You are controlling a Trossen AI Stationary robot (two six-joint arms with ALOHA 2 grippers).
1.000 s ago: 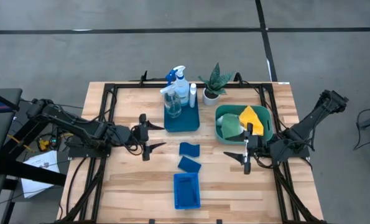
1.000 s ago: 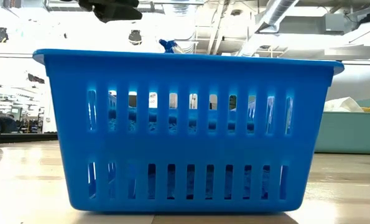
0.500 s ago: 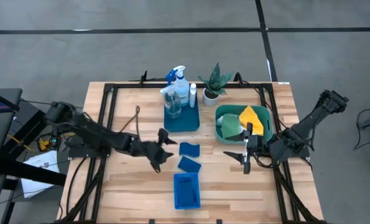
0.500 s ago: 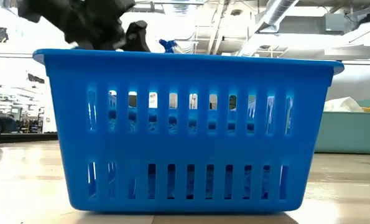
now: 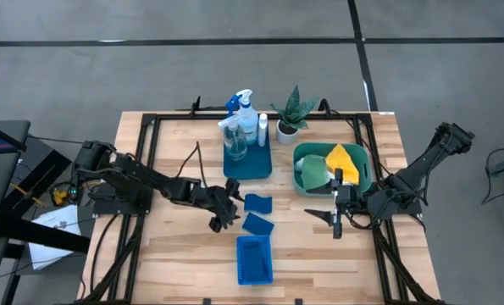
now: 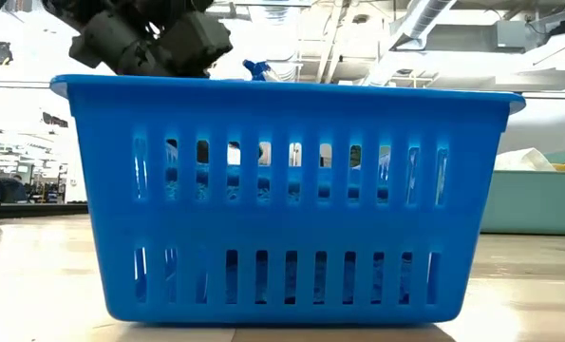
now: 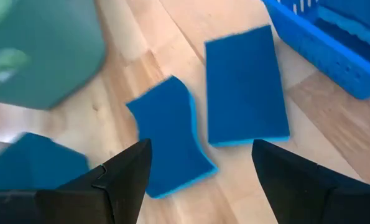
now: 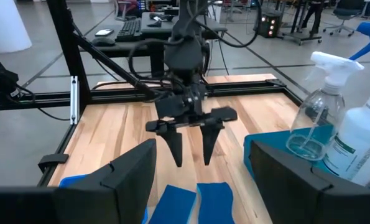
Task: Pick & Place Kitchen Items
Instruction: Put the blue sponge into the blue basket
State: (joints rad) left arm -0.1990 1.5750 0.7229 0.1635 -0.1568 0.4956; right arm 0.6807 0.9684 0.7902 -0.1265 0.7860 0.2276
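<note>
Here, two blue sponges [image 5: 257, 213] lie side by side on the bare wood between the tray of bottles [image 5: 248, 163] and the small blue basket [image 5: 254, 259]. My left gripper [image 5: 224, 212], jaws spread and empty, hovers just beside them; my right gripper [image 5: 335, 210] waits farther off, open too.

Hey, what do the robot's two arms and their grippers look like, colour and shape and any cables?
Both arms are black, built of jointed segments with thin black cables looping alongside. The left gripper and right gripper each carry two dark, flat, tapering fingers set on a crossbar below a blocky wrist housing. No markings are visible on them.
</note>
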